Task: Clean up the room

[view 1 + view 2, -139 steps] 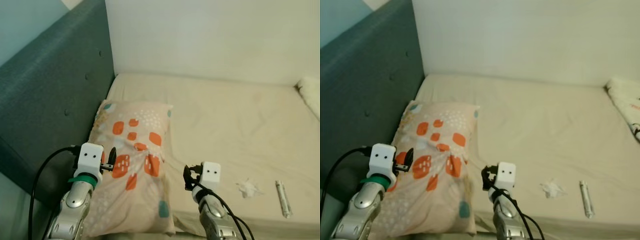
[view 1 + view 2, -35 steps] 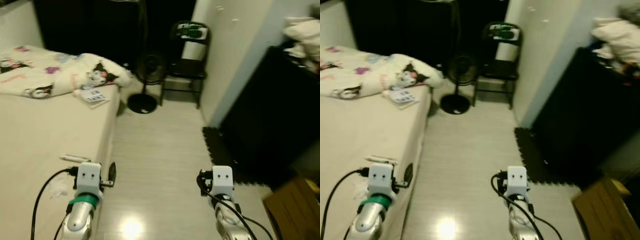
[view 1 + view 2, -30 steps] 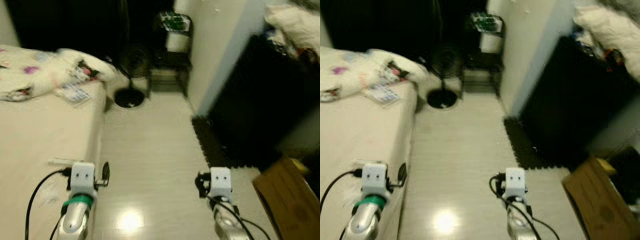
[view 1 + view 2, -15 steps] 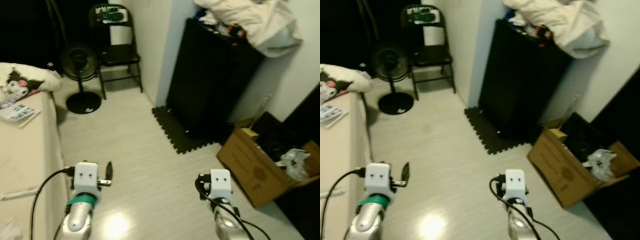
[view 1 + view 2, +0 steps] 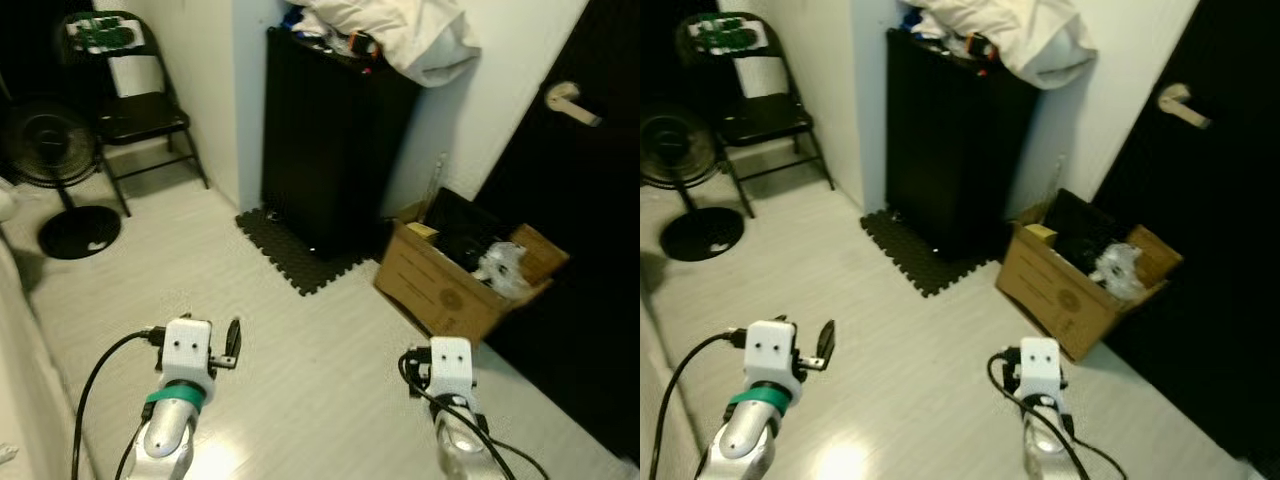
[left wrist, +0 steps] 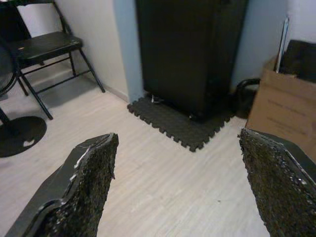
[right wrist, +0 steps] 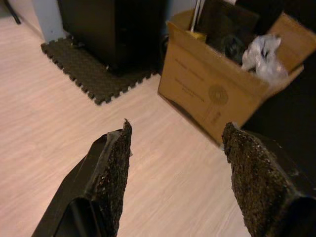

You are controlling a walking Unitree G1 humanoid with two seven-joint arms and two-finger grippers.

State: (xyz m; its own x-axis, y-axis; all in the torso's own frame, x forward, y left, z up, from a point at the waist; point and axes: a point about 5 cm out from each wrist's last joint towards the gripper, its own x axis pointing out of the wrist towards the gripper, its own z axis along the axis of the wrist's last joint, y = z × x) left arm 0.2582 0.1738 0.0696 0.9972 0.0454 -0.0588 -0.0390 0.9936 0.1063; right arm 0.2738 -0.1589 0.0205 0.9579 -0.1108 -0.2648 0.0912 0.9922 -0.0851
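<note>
Left end effector [image 6: 175, 182]: fingers wide apart, empty, above floor [image 5: 300, 340].
Right end effector [image 7: 177, 173]: fingers apart, empty, facing box [image 7: 217, 94].

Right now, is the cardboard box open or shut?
Open. The cardboard box has its flaps up, with a crumpled white bag and dark items showing inside from above.

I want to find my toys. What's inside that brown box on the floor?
The cardboard box is open. Inside sit a crumpled white plastic bag, something dark, and a small yellow thing at the rim. Whatever lies deeper is hidden.
</note>
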